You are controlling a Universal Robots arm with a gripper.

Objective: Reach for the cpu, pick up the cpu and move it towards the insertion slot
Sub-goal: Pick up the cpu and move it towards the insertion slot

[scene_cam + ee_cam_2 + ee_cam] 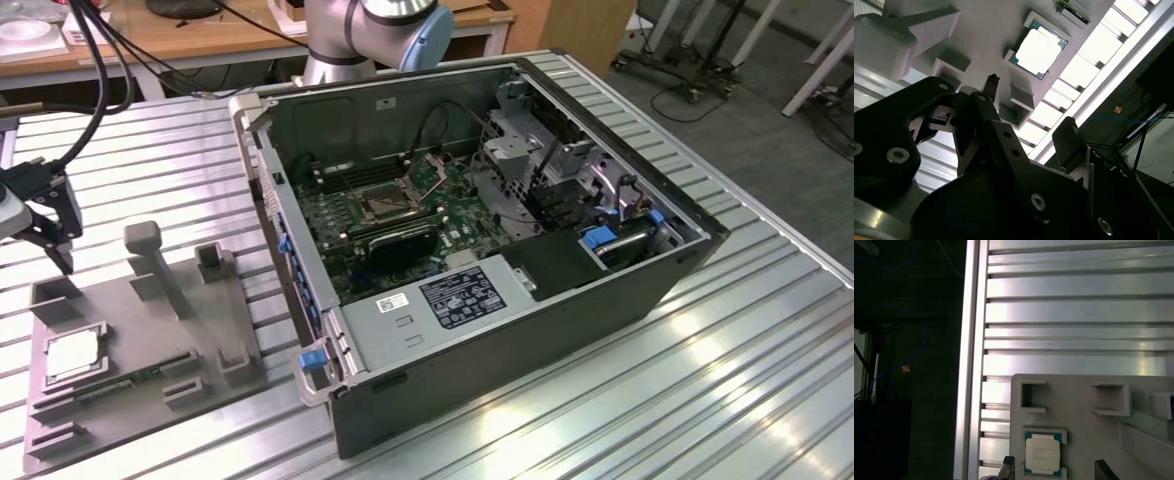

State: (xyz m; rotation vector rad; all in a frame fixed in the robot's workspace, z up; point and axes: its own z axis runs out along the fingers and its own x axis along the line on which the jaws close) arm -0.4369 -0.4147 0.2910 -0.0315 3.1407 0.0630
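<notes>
The gripper (1030,106) is open and empty. The cpu (1038,50) sits just ahead of it. If it comes down crooked, a finger may bump the grey holder (979,30).

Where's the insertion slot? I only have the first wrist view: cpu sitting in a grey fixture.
Observer: The insertion slot is on the green motherboard inside the open computer case. The case is to the exterior view's right of the fixture.
Operator: Gripper on the cpu yet?
Observer: No. In the exterior view the gripper hangs over the fixture's far edge, apart from the cpu.
</notes>
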